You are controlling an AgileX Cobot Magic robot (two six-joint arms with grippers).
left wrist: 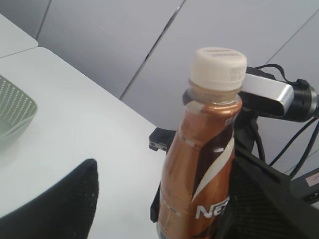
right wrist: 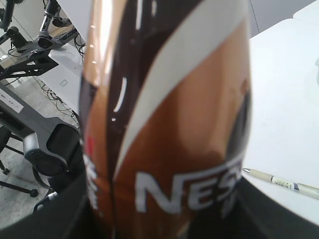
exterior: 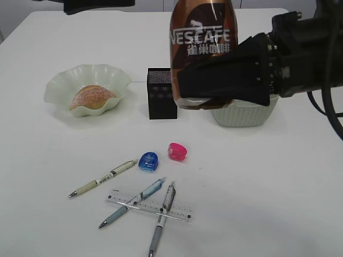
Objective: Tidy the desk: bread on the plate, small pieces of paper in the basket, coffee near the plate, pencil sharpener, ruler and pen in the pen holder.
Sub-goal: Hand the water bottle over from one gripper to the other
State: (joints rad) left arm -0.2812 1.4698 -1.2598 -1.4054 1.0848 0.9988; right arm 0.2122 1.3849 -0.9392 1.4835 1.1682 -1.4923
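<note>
Item: coffee (exterior: 203, 32), brown bottle with cream cap, white lettering; upright, lifted off the desk (exterior: 268, 176), clamped low on its body by the right gripper (exterior: 222, 80). Bottle stands in front of the pen holder's right edge and hides much of the basket.

Landmark: pen holder (exterior: 161, 93), black mesh box, upright on the desk.

- Plate (exterior: 59, 85), wavy-rimmed pale green, left of the pen holder, a small gap between; bread (exterior: 91, 97) lies in it
- Basket (exterior: 244, 115), right of the pen holder, largely covered by the right gripper and arm
- Blue pencil sharpener (exterior: 148, 161) and pink pencil sharpener (exterior: 176, 151), in front of the pen holder, side by side, apart
- Cream pen (exterior: 102, 179), front-left of the pen holder
- Ruler (exterior: 149, 205), clear, further forward; blue pen (exterior: 132, 203) and grey pen (exterior: 162, 218) lie across it

Left gripper: in the left wrist view two black fingers show, at lower left and lower right, nothing held; jaws wide apart. Coffee cap (left wrist: 218, 67) visible there, with the right arm behind
</note>
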